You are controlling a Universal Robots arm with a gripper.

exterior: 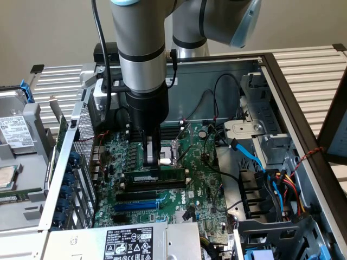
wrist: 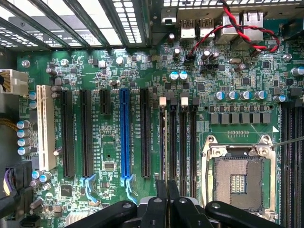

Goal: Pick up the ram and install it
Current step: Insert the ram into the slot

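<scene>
The ram (exterior: 157,176) is a dark-green stick with black chips. It stands on edge along one of the long black memory slots (exterior: 154,186) on the motherboard (exterior: 200,184), level with the board. My gripper (exterior: 155,162) comes straight down onto the middle of its top edge. The black fingers are pinched together over that thin edge. In the wrist view the gripper (wrist: 167,202) is shut above the row of black memory slots (wrist: 183,142), beside the CPU socket (wrist: 237,180).
A blue expansion slot (exterior: 138,206) lies just in front of the memory slots, with the power supply (exterior: 130,241) nearer still. Bundled cables (exterior: 260,168) and a drive cage (exterior: 255,135) fill the exterior view's right. Metal case walls surround the board.
</scene>
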